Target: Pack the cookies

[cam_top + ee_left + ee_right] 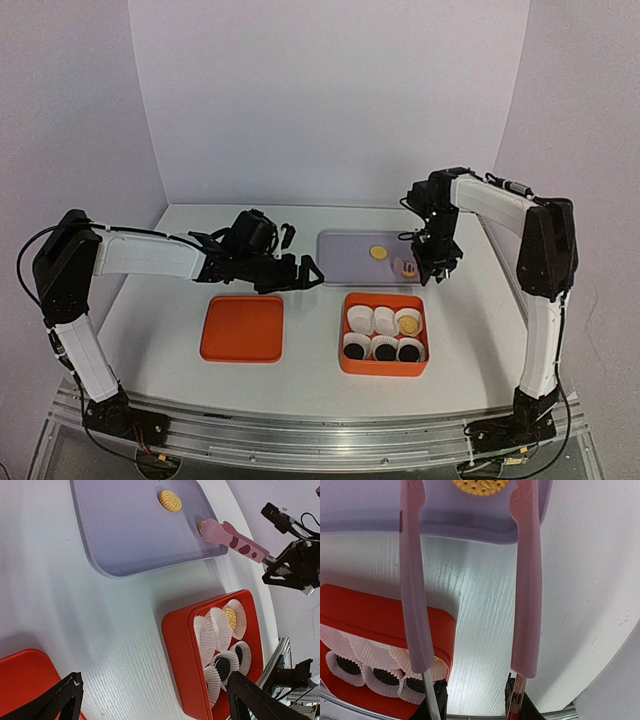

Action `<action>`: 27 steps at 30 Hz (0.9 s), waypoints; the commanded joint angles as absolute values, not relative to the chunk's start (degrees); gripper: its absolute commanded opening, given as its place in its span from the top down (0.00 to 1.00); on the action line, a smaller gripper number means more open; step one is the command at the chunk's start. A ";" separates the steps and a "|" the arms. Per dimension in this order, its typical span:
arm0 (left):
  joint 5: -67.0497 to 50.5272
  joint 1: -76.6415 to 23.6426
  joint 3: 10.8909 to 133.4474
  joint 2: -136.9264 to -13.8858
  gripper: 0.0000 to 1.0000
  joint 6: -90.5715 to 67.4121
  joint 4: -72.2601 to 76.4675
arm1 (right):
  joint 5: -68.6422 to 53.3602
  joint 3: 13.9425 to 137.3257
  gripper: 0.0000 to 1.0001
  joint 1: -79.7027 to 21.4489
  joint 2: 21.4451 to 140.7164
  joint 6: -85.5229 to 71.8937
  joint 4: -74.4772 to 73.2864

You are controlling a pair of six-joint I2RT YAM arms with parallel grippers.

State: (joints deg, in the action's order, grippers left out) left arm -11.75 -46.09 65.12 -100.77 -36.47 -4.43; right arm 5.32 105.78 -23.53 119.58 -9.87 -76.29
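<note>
White bench [310, 335], matte with a faint grain; plain lavender walls behind. At the back of the bench is a lavender-grey tray [345, 262], rectangular with rounded corners, a smooth low rim and a slight sheen. Near the front is an orange-red box [384, 370], glossy and squarish with rounded corners. Its matching lid [241, 328] lies flat to the left, apart from it.

The box holds six white fluted paper cups [383, 318] in two rows. Cookies: three black cookies [384, 351], flat round discs, sit in the front-row cups, and one yellow cookie [408, 322] is in the back-right cup. Two more are on the tray. The loose yellow cookie [170, 500], golden with an embossed face, lies in the open. The last cookie [480, 485] lies between the tong tips near the tray's front-right corner.

The right end effector [437, 262] is clenched on pink tongs [235, 540], smooth plastic with darker blotches and long flat arms. The arms are spread to straddle the last cookie; I can't tell whether the tips touch it.

The left end effector [297, 277] is released, its black fingers [60, 700] spread wide. It holds nothing and hovers over bare bench between lid and box.
</note>
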 commanded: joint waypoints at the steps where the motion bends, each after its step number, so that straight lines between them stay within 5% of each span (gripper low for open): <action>1: -10.54 -46.05 65.34 -98.00 0.00 -36.79 -4.48 | 6.02 108.54 0.65 -23.37 121.43 -8.97 -83.33; 27: -9.95 -46.07 65.44 -98.01 0.00 -37.00 -4.48 | 7.82 109.23 0.67 -23.29 122.86 -8.89 -86.31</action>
